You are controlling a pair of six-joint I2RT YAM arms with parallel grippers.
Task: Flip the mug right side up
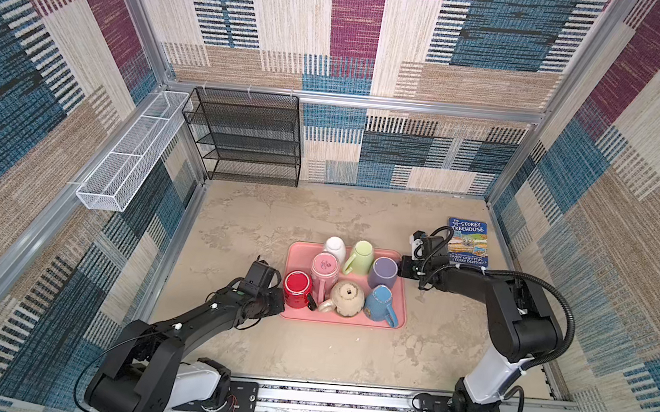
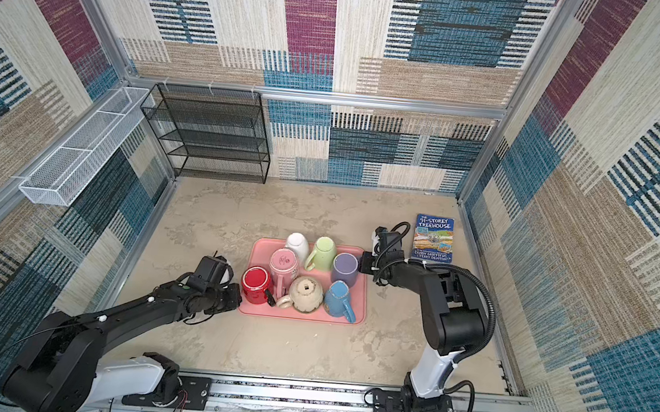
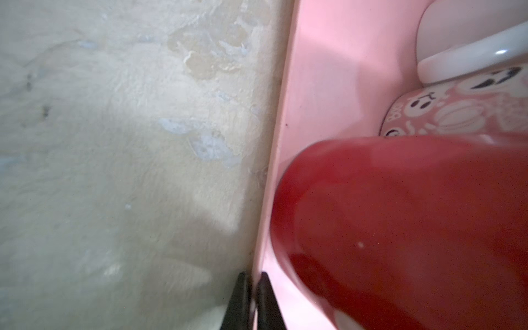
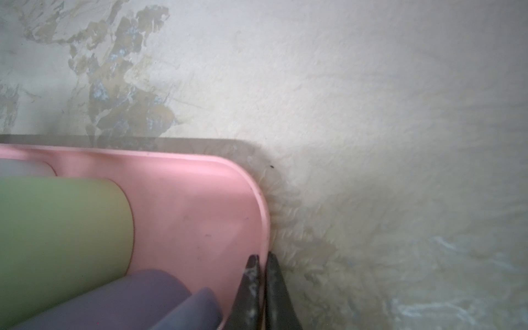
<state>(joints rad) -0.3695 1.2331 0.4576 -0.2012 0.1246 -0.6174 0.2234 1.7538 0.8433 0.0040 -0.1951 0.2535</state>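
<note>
Several mugs stand bottom up on a pink tray [image 1: 299, 250] [image 2: 262, 250]: red [image 1: 297, 289], pink patterned [image 1: 325, 268], white [image 1: 335, 247], green [image 1: 360, 256], purple [image 1: 382, 272], beige [image 1: 347, 298] and blue [image 1: 380, 304]. My left gripper [image 1: 282, 297] [image 3: 253, 275] is shut on the tray's left rim [image 3: 271, 200], right beside the red mug [image 3: 400, 228]. My right gripper [image 1: 401, 265] [image 4: 263, 257] is shut on the tray's right rim [image 4: 264, 217], next to the purple mug [image 4: 114, 300] and the green mug [image 4: 57, 223]. Neither gripper holds a mug.
A blue book [image 1: 467, 241] lies on the table behind the right arm. A black mesh shelf [image 1: 244, 135] stands at the back left, with a white wire basket [image 1: 133, 153] on the left wall. The enclosure walls close in on three sides.
</note>
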